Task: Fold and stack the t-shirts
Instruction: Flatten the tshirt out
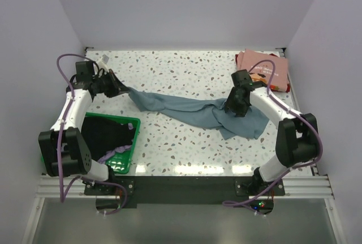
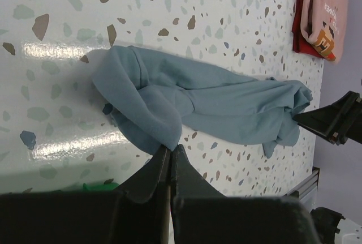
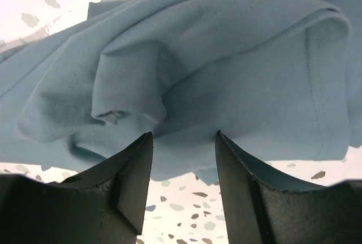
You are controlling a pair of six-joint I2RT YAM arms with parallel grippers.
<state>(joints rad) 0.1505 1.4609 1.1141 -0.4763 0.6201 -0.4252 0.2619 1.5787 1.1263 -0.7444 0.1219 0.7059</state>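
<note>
The grey-blue t-shirt (image 1: 186, 108) lies stretched in a rumpled band across the table. My left gripper (image 1: 125, 89) is shut on its left end; in the left wrist view the fingertips pinch a fold of the cloth (image 2: 226, 99) at the gripper (image 2: 170, 146). My right gripper (image 1: 235, 108) hovers over the bunched right end of the t-shirt (image 3: 215, 46). Its jaws stand open at the gripper (image 3: 184, 135), tips just above the fabric with nothing clamped. A folded pink t-shirt (image 1: 263, 68) with a small print rests at the back right, on a dark red one (image 2: 300, 17).
A green mesh basket (image 1: 133, 142) sits at the front left beside the left arm's base, with a black shirt (image 1: 110, 133) and a lavender one (image 1: 119, 153) inside. White walls close in the table on three sides.
</note>
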